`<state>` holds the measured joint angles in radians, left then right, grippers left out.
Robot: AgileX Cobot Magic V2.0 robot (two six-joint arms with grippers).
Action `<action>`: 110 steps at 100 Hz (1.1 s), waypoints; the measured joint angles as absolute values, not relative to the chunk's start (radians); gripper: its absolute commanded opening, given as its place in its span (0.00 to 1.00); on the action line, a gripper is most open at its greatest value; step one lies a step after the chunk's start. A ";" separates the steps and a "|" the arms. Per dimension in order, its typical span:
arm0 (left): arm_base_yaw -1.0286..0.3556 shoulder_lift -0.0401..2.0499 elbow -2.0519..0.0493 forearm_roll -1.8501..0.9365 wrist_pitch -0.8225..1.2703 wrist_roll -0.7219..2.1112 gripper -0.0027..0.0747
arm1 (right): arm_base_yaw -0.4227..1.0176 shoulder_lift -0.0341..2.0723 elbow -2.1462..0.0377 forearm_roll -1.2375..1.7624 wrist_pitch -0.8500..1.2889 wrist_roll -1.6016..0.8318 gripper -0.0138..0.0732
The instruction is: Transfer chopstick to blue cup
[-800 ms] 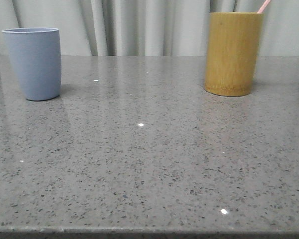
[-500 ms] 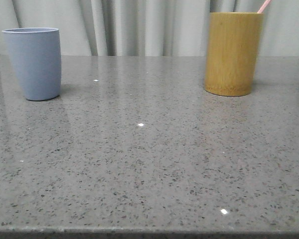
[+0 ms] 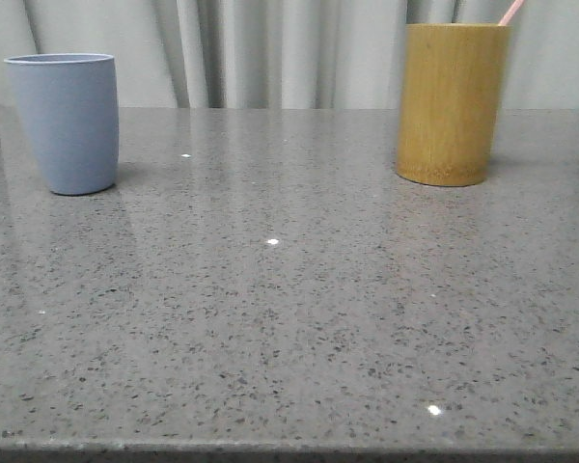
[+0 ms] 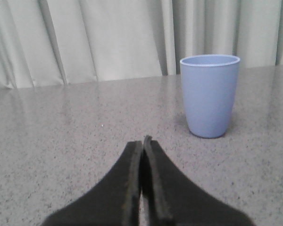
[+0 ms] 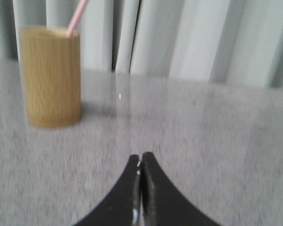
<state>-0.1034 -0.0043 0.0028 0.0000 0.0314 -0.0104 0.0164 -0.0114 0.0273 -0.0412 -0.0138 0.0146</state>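
The blue cup (image 3: 66,122) stands upright at the far left of the table; it also shows in the left wrist view (image 4: 209,95). A pale pink chopstick (image 3: 510,12) pokes out of the yellow-brown bamboo holder (image 3: 452,103) at the far right, also in the right wrist view (image 5: 77,16). Neither gripper shows in the front view. My left gripper (image 4: 142,141) is shut and empty, low over the table, short of the blue cup. My right gripper (image 5: 140,157) is shut and empty, well short of the bamboo holder (image 5: 52,76).
The grey speckled stone table (image 3: 289,309) stretches between the two containers. Its front edge runs along the bottom of the front view. Pale curtains (image 3: 270,48) hang close behind the table.
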 measured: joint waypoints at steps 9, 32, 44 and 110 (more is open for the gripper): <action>-0.103 -0.004 0.000 -0.037 0.000 -0.010 0.01 | 0.016 -0.011 0.027 -0.032 -0.081 0.017 0.08; -0.103 0.003 -0.117 -0.087 0.118 -0.010 0.01 | 0.016 -0.011 -0.080 0.050 0.063 0.023 0.08; -0.103 0.082 -0.252 -0.097 0.213 -0.010 0.01 | 0.016 0.023 -0.237 0.061 0.224 0.027 0.08; -0.103 0.688 -0.831 -0.152 0.783 -0.010 0.01 | 0.016 0.388 -0.773 0.064 0.742 0.027 0.08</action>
<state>-0.1034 0.6884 -0.8308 -0.1516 0.7830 -0.0104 0.0164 0.3877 -0.7726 0.0638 0.7418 0.0274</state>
